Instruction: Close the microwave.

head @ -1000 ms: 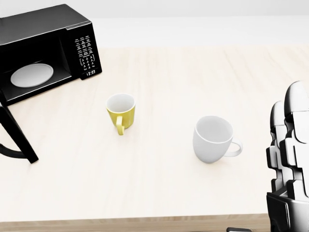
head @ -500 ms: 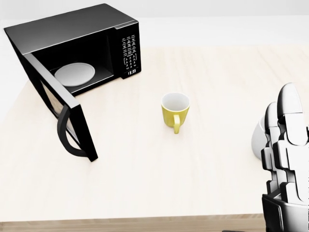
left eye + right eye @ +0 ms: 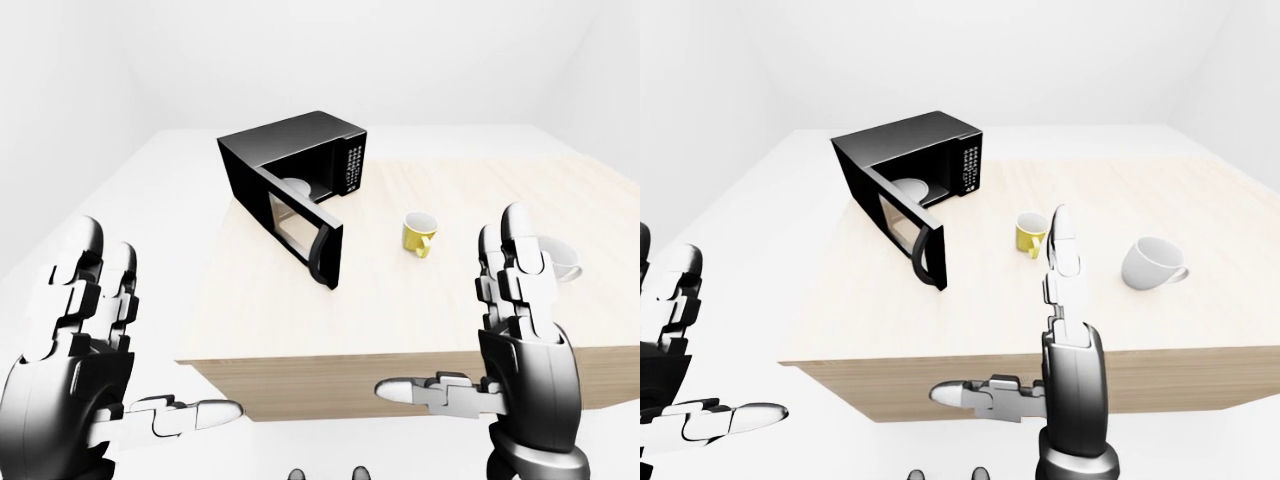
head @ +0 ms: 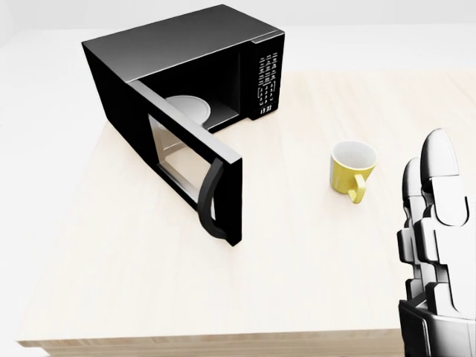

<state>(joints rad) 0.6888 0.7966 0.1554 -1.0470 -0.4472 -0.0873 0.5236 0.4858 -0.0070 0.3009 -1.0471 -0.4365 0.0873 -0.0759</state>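
Since our base has slid left and the whole view with it, the microwave (image 4: 186, 82) now sits at 11 o'clock, door (image 4: 195, 167) swung wide, left hand (image 3: 85, 365) and right hand (image 3: 520, 340) spread, empty, unengaged.

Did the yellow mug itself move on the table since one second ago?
No. The yellow mug keeps its place relative to the microwave; everything slid right in the head view, so the camera moved.
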